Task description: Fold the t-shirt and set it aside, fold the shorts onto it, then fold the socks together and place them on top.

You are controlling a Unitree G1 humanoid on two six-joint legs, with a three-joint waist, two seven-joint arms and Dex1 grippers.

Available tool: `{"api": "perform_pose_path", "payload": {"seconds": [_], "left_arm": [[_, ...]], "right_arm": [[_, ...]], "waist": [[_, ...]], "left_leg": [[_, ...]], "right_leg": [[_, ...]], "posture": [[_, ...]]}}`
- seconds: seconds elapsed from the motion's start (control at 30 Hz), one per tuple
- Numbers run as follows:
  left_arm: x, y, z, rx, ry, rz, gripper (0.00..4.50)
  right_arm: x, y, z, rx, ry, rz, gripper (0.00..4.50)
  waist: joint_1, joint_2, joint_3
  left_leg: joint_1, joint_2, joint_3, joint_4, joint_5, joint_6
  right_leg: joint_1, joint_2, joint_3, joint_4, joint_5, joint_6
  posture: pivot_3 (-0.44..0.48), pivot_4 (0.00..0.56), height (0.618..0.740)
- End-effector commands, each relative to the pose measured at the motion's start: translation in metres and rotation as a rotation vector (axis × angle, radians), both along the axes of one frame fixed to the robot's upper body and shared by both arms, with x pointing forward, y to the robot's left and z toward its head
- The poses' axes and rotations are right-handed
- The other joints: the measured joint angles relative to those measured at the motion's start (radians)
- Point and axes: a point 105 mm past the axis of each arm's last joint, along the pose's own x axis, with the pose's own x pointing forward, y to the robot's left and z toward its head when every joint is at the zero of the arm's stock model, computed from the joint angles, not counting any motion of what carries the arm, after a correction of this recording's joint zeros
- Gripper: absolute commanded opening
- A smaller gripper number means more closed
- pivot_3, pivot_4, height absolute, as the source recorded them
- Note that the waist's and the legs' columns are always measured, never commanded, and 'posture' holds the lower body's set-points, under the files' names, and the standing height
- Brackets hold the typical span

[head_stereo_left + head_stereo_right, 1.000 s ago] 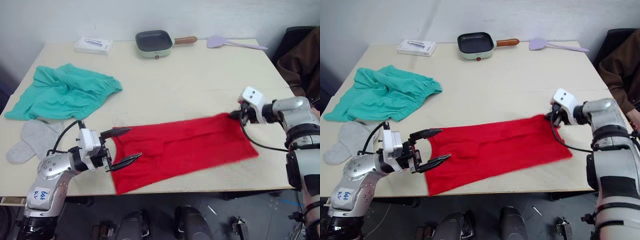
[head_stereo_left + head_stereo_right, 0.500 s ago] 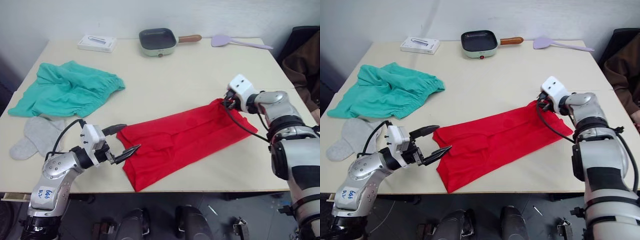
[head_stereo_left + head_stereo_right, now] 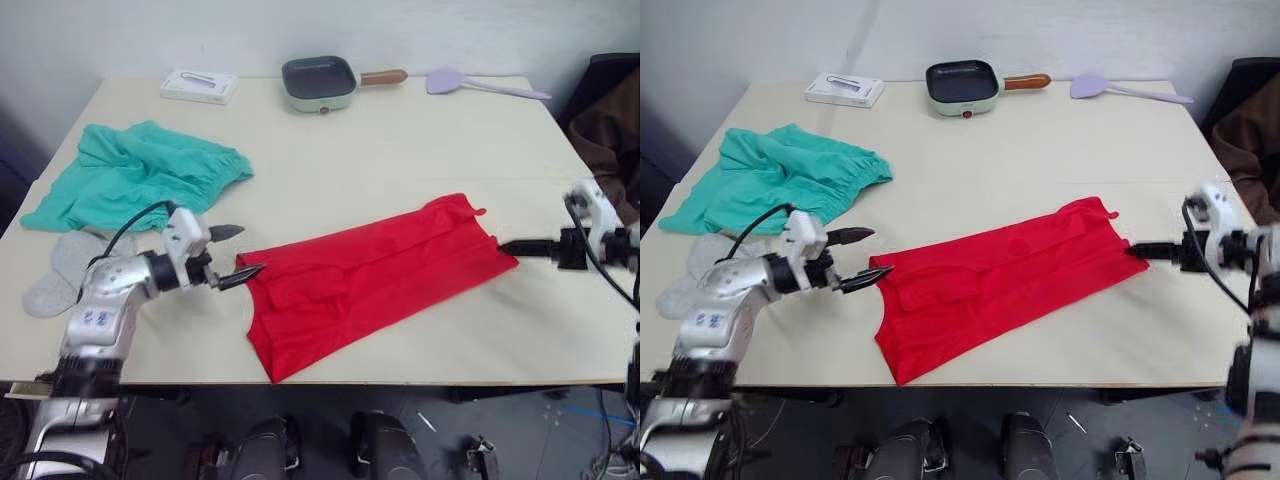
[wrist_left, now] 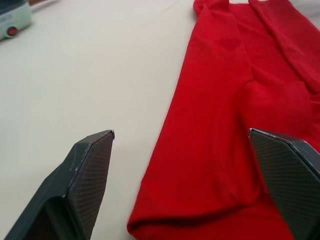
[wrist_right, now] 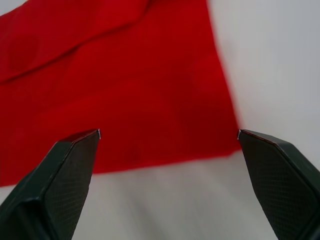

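Compared with half a second before, the left claw (image 3: 228, 252) had drawn back from the t-shirt (image 3: 375, 279) and sat wide open, holding nothing, just beside its left edge. The right claw (image 3: 522, 247) had let go of the far corner and pulled away to the right, its fingers spread in the wrist view, empty. The t-shirt lay folded lengthwise on the bench (image 3: 400, 150). No writing could be read.
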Motion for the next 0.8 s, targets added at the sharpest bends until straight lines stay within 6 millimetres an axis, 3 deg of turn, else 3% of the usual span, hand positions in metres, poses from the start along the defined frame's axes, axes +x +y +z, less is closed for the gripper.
{"api": "perform_pose_path", "payload": {"seconds": [0.03, 0.23, 0.33, 0.43, 0.47, 0.57, 0.8], "left_arm": [[0.015, -0.014, -0.003, 0.039, 0.016, -0.063, 4.5], [0.043, -0.031, -0.01, 0.094, 0.056, -0.067, 4.5], [0.052, -0.049, -0.026, 0.154, 0.129, -0.081, 4.5], [0.052, -0.056, -0.039, 0.187, 0.189, -0.093, 4.5], [0.054, -0.056, -0.042, 0.192, 0.202, -0.076, 4.5], [0.055, -0.058, -0.044, 0.185, 0.221, -0.067, 3.92], [0.041, -0.06, -0.052, 0.165, 0.314, -0.153, 1.79]], "right_arm": [[-0.015, 0.022, 0.011, 0.058, -0.024, -0.039, 4.46], [-0.027, 0.036, -0.018, 0.048, 0.008, -0.098, 4.46], [-0.034, 0.063, -0.034, 0.092, 0.029, -0.011, 4.46], [-0.029, 0.078, -0.039, 0.106, 0.022, -0.012, 3.92], [-0.026, 0.08, -0.039, 0.105, 0.02, -0.02, 3.61], [-0.017, 0.085, -0.04, 0.111, 0.013, -0.061, 2.55], [-0.003, 0.091, -0.039, 0.101, -0.029, -0.099, 0.15]], "waist": [[0.001, 0.0, 0.0], [0.003, -0.003, 0.0], [0.004, -0.012, -0.004], [-0.006, -0.019, -0.008], [-0.009, -0.021, -0.008], [-0.014, -0.022, -0.009], [-0.016, -0.022, -0.009]], "left_leg": [[0.0, 0.0, 0.0, 0.0, 0.0, 0.0], [0.0, -0.001, 0.0, 0.0, 0.0, 0.0], [0.0, -0.001, 0.0, 0.0, 0.0, 0.001], [0.0, -0.001, 0.001, 0.0, -0.001, 0.001], [0.0, 0.0, 0.001, 0.0, -0.001, 0.001], [0.001, 0.0, 0.001, 0.0, 0.0, 0.0], [0.001, 0.0, 0.0, -0.001, 0.0, 0.0]], "right_leg": [[0.0, 0.0, 0.0, 0.001, 0.0, 0.0], [-0.001, 0.0, 0.0, 0.001, 0.0, 0.0], [-0.001, 0.0, 0.0, 0.001, 0.0, 0.0], [0.0, 0.0, 0.0, 0.0, 0.0, 0.0], [0.0, 0.0, 0.0, 0.001, 0.0, 0.0], [0.0, 0.0, 0.0, 0.002, 0.0, 0.0], [-0.001, 0.0, 0.0, 0.002, 0.0, 0.0]], "posture": [[0.0, 0.15, 0.74], [0.0, 0.15, 0.74], [0.0, 0.15, 0.74], [0.0, 0.15, 0.74], [0.0, 0.15, 0.74], [0.0, 0.15, 0.74], [0.0, 0.15, 0.74]]}}
